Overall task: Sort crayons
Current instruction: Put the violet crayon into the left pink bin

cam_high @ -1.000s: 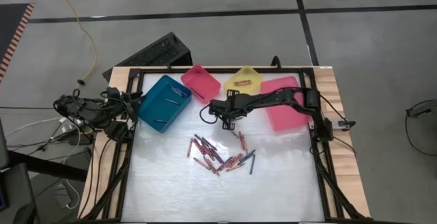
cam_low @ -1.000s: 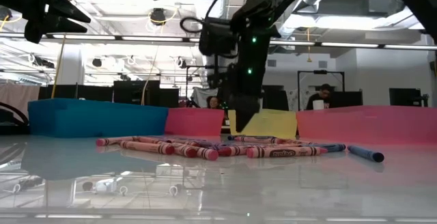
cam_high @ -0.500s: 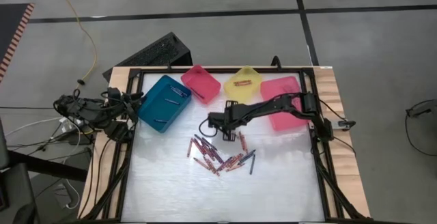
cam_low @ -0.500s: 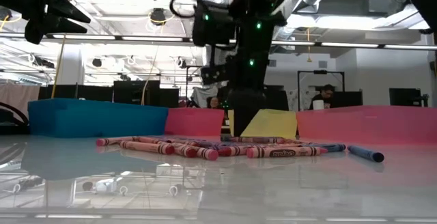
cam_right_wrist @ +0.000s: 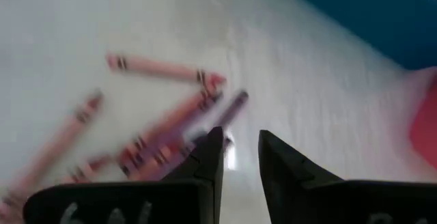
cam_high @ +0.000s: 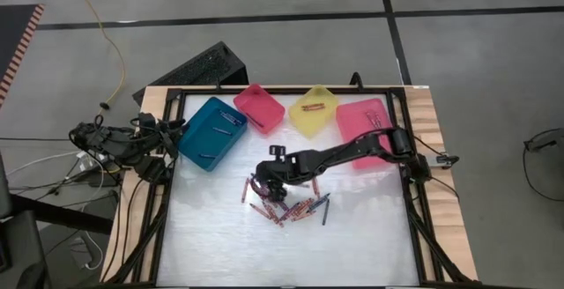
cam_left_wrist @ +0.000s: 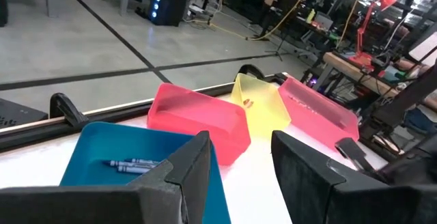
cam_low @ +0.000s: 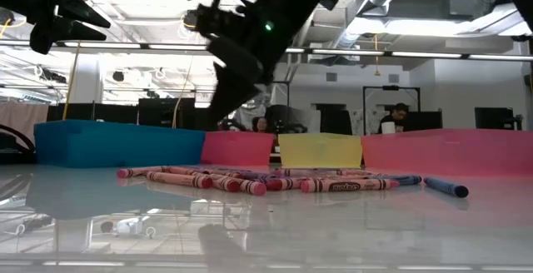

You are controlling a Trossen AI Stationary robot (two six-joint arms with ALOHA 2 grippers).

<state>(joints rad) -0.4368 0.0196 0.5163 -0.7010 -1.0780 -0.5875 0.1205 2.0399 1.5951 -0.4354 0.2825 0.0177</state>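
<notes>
Your right gripper hangs over the left end of the crayon pile, its arm stretched across the table from the right rail. In the right wrist view its fingers stand parted with a narrow gap and nothing between them; the tips point at a purple crayon lying among red ones. From table height the gripper looks to be clear of the surface, with open space beneath it.

The crayons lie in a loose heap near the middle of the white table, mostly red with a few dark blue ones, one blue crayon at the right edge of the heap. You have bare table in front of the pile and to both sides of it.

Along the far edge sit the bins: a teal bin at the left holding blue crayons, a small pink bin touching it, a yellow bin with a red crayon inside, and a larger pink bin partly under the right arm. The black frame rails run close along both table sides.

Your left gripper waits off the left edge beside the teal bin, fingers spread and empty.
</notes>
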